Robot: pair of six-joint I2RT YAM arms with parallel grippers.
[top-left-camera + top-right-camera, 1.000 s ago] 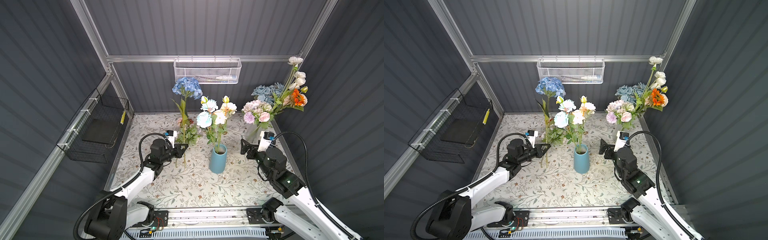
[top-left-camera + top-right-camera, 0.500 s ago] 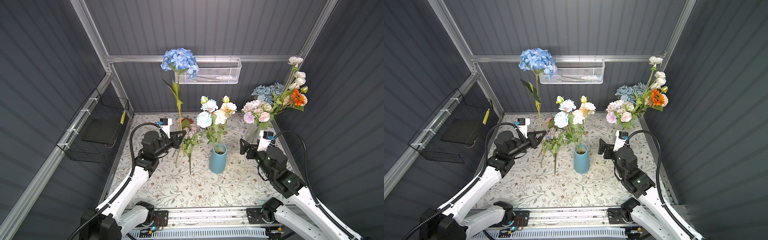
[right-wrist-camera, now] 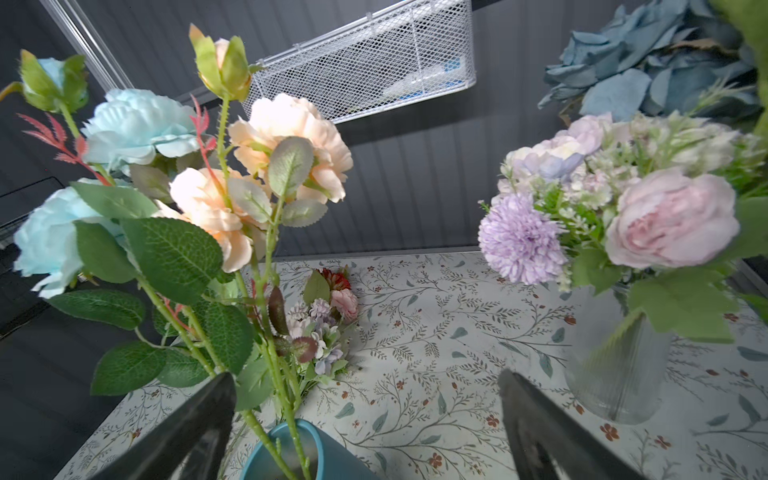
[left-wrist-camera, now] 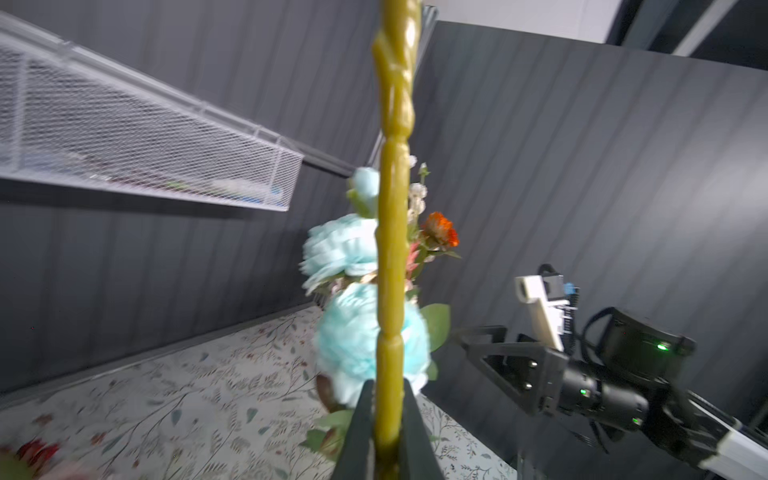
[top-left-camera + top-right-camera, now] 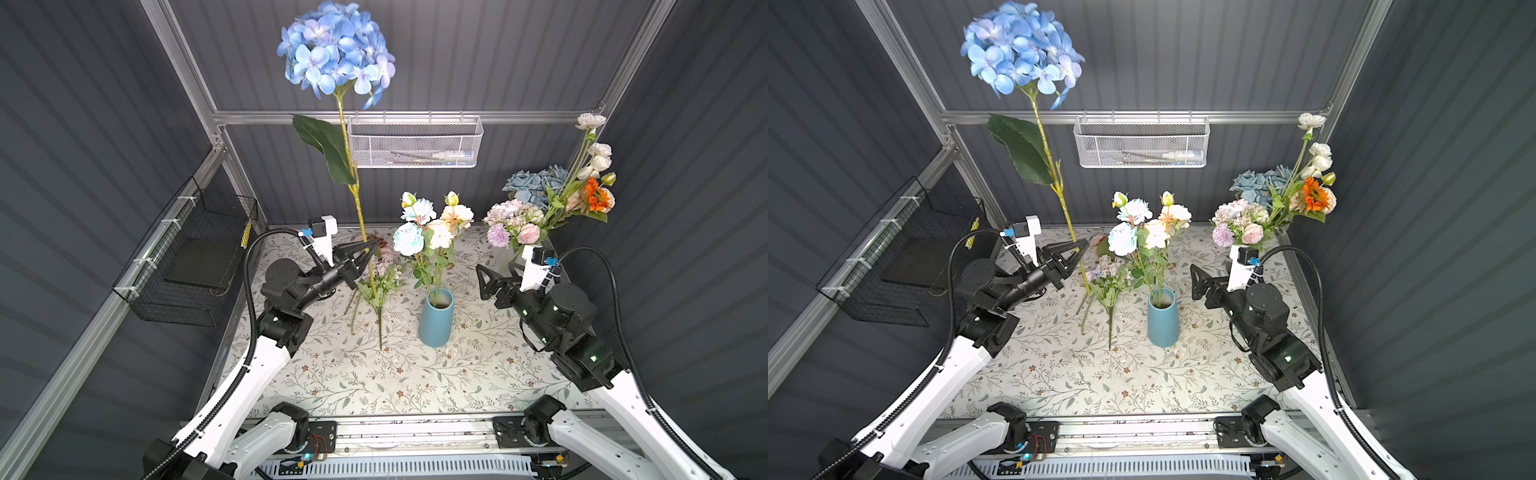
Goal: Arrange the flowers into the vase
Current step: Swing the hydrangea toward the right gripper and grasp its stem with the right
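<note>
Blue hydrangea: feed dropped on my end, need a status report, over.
Left gripper shut on blue hydrangea stem, bloom high, upright. Right gripper open, empty, beside teal vase. Vase holds a spray; loose sprays lie on mat.

Blue hydrangea [image 5: 336,45] lifted higher, bloom now above the white basket [image 5: 415,143], left arm [image 5: 266,365] raised

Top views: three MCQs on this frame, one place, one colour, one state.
1. Where is the teal vase? A) in the white basket B) on the floral mat C) in the black basket
2. Which colour is the bloom on the stem that the left claw grips? A) blue B) orange C) red
3. How is the right claw? A) shut on a stem B) shut on the vase C) open, empty

Key: 1 B, it stands upright on the mat; 2 A, a blue head tops the held stem; 3 C, it stands wide, gripping nothing.
</note>
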